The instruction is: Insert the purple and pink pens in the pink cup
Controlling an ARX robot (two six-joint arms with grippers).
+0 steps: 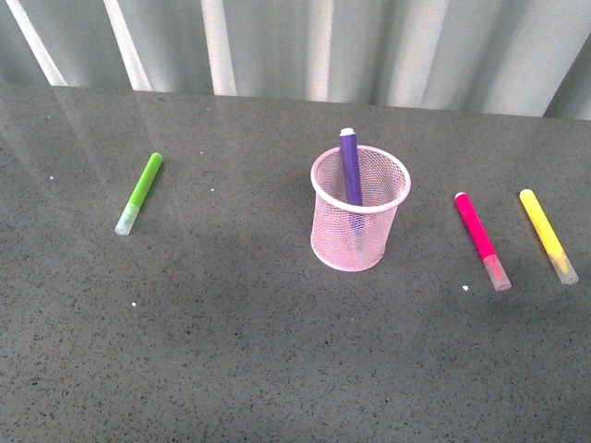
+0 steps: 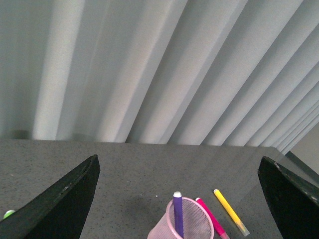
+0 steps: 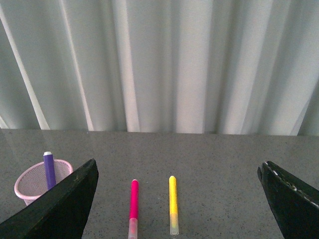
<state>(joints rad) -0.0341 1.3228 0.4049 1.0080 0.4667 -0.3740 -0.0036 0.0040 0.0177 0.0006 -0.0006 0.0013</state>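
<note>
The pink cup (image 1: 360, 210) stands upright mid-table. The purple pen (image 1: 351, 166) stands in it, leaning on the far rim, its end sticking out. The pink pen (image 1: 481, 239) lies flat on the table to the cup's right, clear cap towards me. Neither arm shows in the front view. My left gripper (image 2: 179, 199) is open and empty, above and on the near side of the cup (image 2: 184, 224) with the purple pen (image 2: 178, 214). My right gripper (image 3: 177, 199) is open and empty, with the pink pen (image 3: 133, 201) between its fingers' spread and the cup (image 3: 37, 181) off to one side.
A lime-green marker (image 1: 139, 192) lies on the table at the left. A yellow marker (image 1: 547, 234) lies right of the pink pen, also in the right wrist view (image 3: 173, 204). A pleated pale curtain (image 1: 305, 46) backs the dark speckled table (image 1: 231, 351).
</note>
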